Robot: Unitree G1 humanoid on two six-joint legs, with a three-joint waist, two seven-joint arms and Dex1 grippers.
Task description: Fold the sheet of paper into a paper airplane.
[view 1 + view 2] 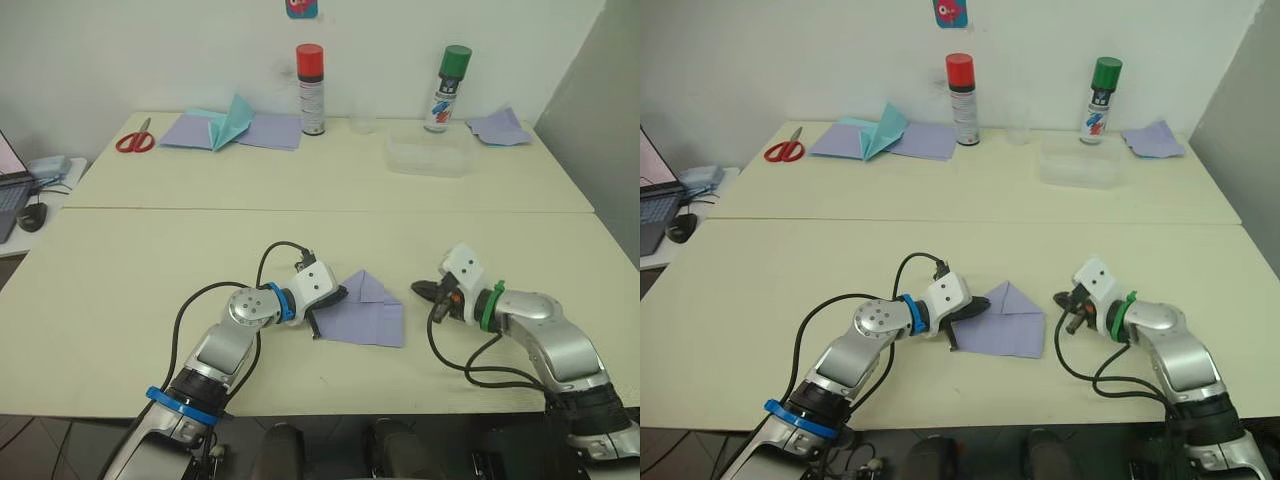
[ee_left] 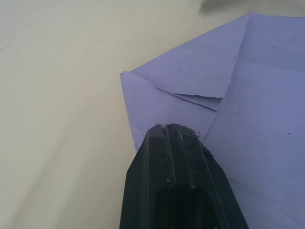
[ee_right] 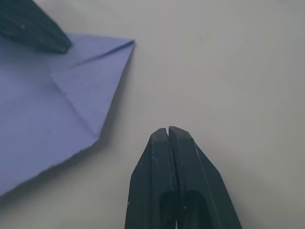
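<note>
mostly bare cream table [image 1: 130,270], sheet of paper [image 1: 362,313], white wall [image 1: 150,50]

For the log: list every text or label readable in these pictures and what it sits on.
None can be read.
Red-capped can: label print too small.
Green-capped can: label graphics blurred, no words legible.
Sticker on the wall: cut off, no legible text.
Paper, grippers: no print visible.

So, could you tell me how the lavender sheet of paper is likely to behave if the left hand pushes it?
The sheet of paper looks thin and light, so it would probably slide on the smooth table. Its folded corners lie slightly raised; it may buckle rather than move stiffly. The left hand, shut and resting on its edge, might pin it.
</note>
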